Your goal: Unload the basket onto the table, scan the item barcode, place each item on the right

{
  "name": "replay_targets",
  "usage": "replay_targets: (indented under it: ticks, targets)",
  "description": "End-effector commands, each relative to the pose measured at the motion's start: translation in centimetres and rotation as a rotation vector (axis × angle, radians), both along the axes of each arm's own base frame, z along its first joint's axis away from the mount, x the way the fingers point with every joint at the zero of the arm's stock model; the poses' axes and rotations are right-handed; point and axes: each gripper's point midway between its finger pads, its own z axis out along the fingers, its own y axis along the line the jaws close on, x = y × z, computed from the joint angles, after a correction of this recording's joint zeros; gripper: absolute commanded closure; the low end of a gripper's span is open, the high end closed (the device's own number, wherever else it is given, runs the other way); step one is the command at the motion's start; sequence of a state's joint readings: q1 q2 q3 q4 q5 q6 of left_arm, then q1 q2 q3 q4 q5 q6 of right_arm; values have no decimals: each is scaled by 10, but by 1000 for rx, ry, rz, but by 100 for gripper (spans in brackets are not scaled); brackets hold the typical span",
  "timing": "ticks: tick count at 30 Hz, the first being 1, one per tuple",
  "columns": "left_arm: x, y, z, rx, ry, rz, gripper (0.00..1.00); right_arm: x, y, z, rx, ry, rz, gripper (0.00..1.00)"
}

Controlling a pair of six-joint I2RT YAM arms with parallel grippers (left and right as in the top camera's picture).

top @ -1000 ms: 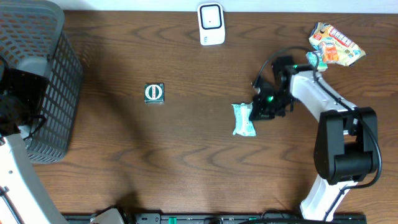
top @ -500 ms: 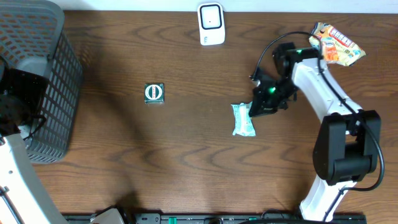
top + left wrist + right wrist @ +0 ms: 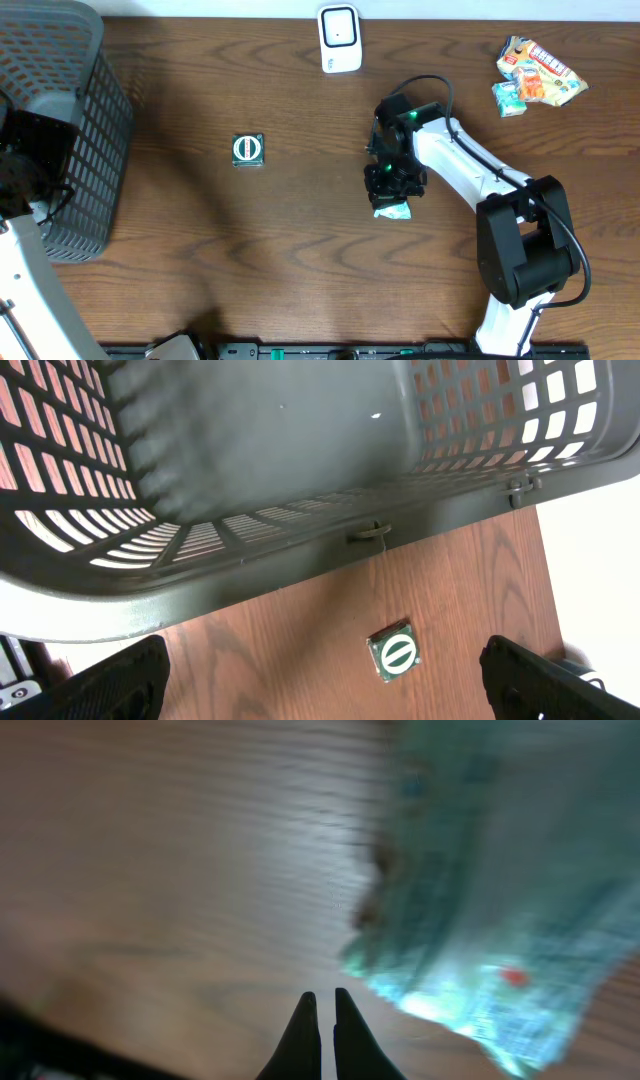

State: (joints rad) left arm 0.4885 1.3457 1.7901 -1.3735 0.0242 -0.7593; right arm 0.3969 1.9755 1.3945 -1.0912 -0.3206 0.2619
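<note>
The right pincer (image 3: pixel 320 1025) is closed, its two dark tips pressed together on nothing. The pale green packet (image 3: pixel 500 890) lies just right of them in the blurred wrist view; whether they touch it I cannot tell. From overhead, the right pincer (image 3: pixel 392 183) covers most of the packet (image 3: pixel 393 209) at centre-right. Only the packet's lower end shows, pointing to the bottom edge, so its long axis seems to run top to bottom.

A second ago the pincer stood just right of the packet; it has swung left over it, and the packet has kept its place.

The packet is crinkly, glossy film with a red spot. The table (image 3: pixel 200 260) is dark wood grain. The white scanner (image 3: pixel 339 38) is a rounded block at top centre. The left pincer (image 3: pixel 320 680) gapes wide beside a grey plastic lattice basket (image 3: pixel 250 480).
</note>
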Motion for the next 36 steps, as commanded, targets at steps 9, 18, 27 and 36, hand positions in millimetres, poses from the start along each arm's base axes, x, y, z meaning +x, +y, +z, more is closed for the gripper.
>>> replay_targets:
  ticks: [9, 18, 27, 36]
  targets:
    - [-1, 2, 0, 3, 2, 8, 2, 7, -65, -16, -275, -27, -170, 97]
    - [-1, 2, 0, 3, 2, 8, 2, 47, -96, 23, -208, -74, -225, 87]
    - [-1, 2, 0, 3, 2, 8, 2, 37, -82, 61, -71, 1, -157, 60]
    - [-1, 2, 0, 3, 2, 8, 3, 19, -68, 62, -83, 45, -83, 20]
